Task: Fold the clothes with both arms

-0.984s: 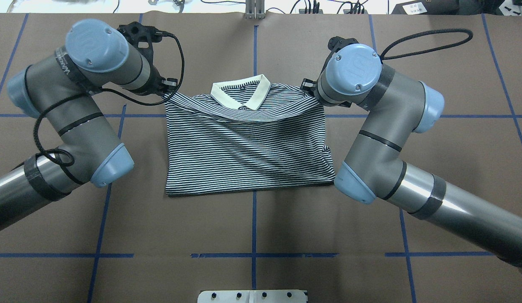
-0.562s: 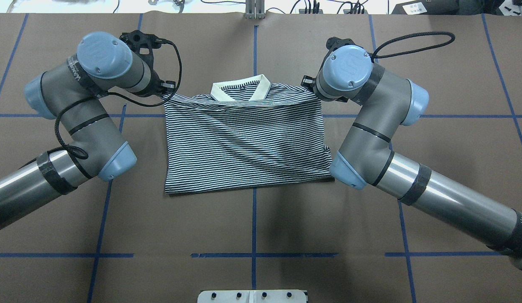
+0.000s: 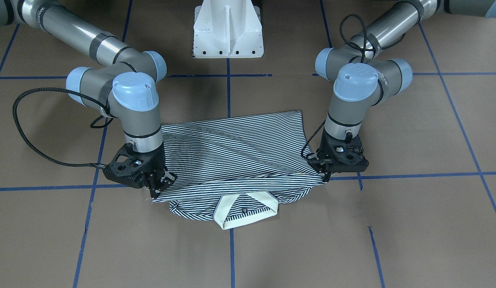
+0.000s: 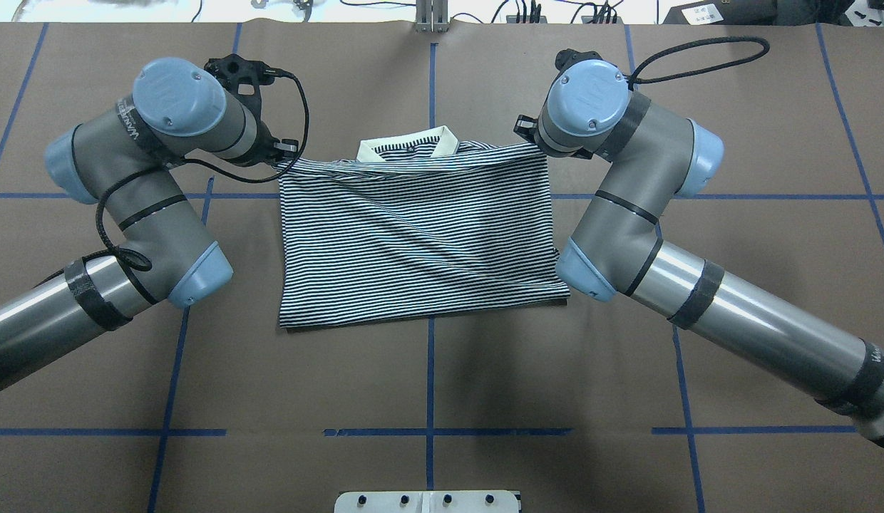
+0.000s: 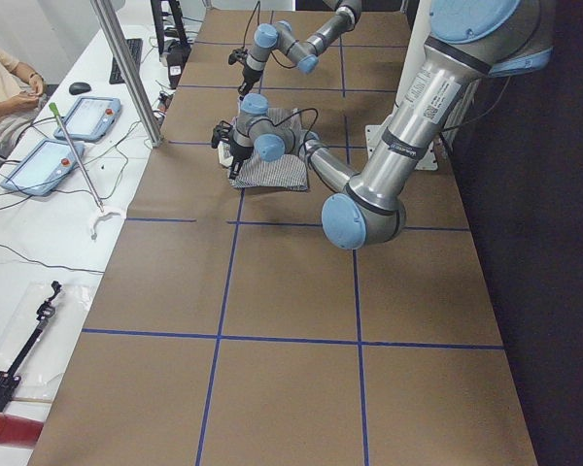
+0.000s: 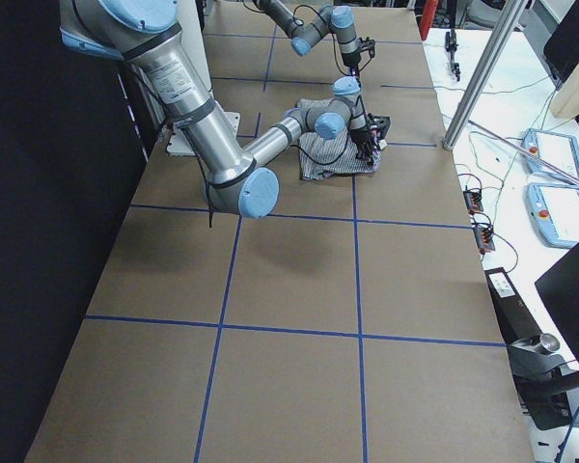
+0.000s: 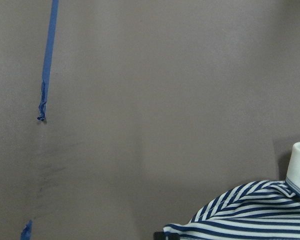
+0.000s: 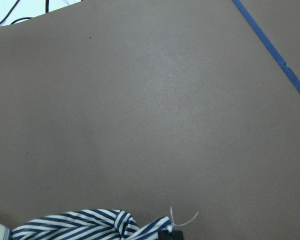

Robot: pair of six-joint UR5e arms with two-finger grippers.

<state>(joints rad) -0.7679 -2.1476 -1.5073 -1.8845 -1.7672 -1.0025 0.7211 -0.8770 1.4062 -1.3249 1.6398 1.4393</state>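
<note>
Front view: the right hand (image 3: 158, 187) and left hand (image 3: 326, 176) each pinch 1 corner of the striped shirt (image 3: 236, 156), holding its hem taut just above the cream collar (image 3: 248, 210).

Overhead: the shirt lies doubled at mid-worktop (image 4: 428, 370), lightly creased. This looks like the end of the half-fold. The next move calls for lowering and letting go evenly.

Wrist views: only striped edges and bits of the cream collar show.

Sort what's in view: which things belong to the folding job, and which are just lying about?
Job: striped polo shirt; left gripper and right gripper, each pinching an end of its folded-over edge.

Lying about: white pedestal base; on the side bench, teach pendants, keyboard, mouse.
</note>
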